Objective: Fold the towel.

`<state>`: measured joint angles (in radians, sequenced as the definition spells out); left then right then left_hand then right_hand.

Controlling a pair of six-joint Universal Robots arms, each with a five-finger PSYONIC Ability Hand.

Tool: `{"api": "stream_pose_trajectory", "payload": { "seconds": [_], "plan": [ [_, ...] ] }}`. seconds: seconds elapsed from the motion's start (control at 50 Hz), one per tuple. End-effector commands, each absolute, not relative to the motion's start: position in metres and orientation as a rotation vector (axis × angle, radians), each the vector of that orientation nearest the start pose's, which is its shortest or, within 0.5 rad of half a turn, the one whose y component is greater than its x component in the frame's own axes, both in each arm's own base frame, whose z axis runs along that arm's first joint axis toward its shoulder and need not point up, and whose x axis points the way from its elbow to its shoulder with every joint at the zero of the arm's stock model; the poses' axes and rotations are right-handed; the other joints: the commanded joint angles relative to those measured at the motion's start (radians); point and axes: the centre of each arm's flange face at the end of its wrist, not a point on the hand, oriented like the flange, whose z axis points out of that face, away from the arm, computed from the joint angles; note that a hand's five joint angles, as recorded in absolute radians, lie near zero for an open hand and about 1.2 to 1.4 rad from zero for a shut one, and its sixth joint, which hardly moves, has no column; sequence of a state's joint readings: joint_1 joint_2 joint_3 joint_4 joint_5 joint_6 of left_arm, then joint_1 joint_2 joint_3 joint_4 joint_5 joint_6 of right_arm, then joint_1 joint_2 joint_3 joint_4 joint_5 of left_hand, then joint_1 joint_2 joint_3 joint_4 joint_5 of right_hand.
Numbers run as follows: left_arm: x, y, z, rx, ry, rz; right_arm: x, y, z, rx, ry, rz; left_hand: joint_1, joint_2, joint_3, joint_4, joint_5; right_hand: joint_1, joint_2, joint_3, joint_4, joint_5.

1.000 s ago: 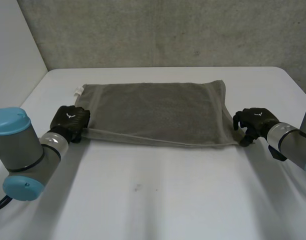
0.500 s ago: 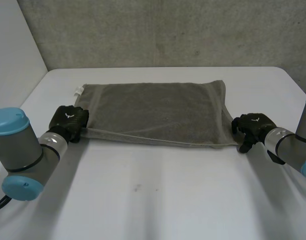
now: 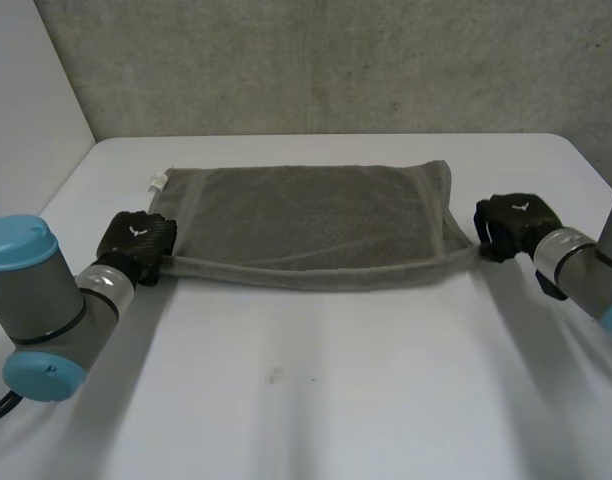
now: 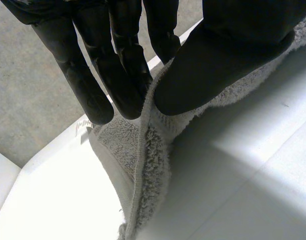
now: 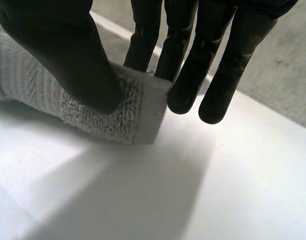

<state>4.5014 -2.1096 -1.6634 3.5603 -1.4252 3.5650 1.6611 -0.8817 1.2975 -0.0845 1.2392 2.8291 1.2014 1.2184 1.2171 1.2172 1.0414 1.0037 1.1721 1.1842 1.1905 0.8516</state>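
While the grey towel [image 3: 306, 225] lies spread across the far half of the white table [image 3: 316, 400], the left hand [image 3: 138, 245] pinches its near-left corner between thumb and fingers. The right hand [image 3: 511, 225] pinches the near-right corner the same way, with the near hem strung between them, seemingly just off the tabletop. Right-side hold looks shallow, thumb set close to the corner's tip, so a quick lift toward the far edge could pull the cloth free there; uneven travel of the two arms would skew the fold and leave the edges mismatched.
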Motion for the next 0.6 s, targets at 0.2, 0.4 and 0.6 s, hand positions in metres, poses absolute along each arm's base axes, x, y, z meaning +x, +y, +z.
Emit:
{"api": "stream_pose_trajectory", "payload": {
  "seconds": [0.2, 0.4, 0.6],
  "plan": [
    [-0.22, -0.328, 0.132, 0.897, 2.261, -1.96, 0.2, -0.378, 0.141, -0.778, 2.321, -1.713, 0.195, 0.178, 0.179, 0.179, 0.18, 0.393, 0.224, 0.212, 0.206, 0.37],
    [-0.219, -0.327, 0.131, 0.899, 2.266, -1.955, 0.199, -0.38, 0.12, -0.879, 2.357, -1.682, 0.195, 0.178, 0.179, 0.179, 0.18, -0.179, -0.347, -0.359, -0.366, -0.201],
    [-0.219, -0.327, 0.131, 0.898, 2.266, -1.955, 0.2, -0.381, 0.119, -0.897, 2.351, -1.69, 0.195, 0.178, 0.179, 0.179, 0.18, -0.112, -0.28, -0.292, -0.299, -0.134]
  ]
}}
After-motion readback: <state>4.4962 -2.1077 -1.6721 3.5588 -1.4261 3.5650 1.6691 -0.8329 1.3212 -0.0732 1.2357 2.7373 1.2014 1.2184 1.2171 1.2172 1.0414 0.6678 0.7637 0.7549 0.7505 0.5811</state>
